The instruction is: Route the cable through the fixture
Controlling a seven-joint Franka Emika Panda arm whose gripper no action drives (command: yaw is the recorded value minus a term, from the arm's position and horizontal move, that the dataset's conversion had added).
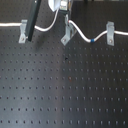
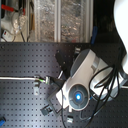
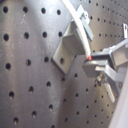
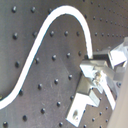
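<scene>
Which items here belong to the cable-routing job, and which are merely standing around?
Job:
cable
fixture, the slanted middle clip
gripper, shut on the cable beside the fixture

Bystanders:
left upright clip
right upright clip
black perforated board
clear bins behind the board

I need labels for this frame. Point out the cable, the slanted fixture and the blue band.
cable (image 1: 80, 31), first exterior view, on the white run right of the fixture.
fixture (image 1: 66, 35), first exterior view, on its grey body.
blue band (image 1: 93, 40), first exterior view, on the band itself.
</scene>
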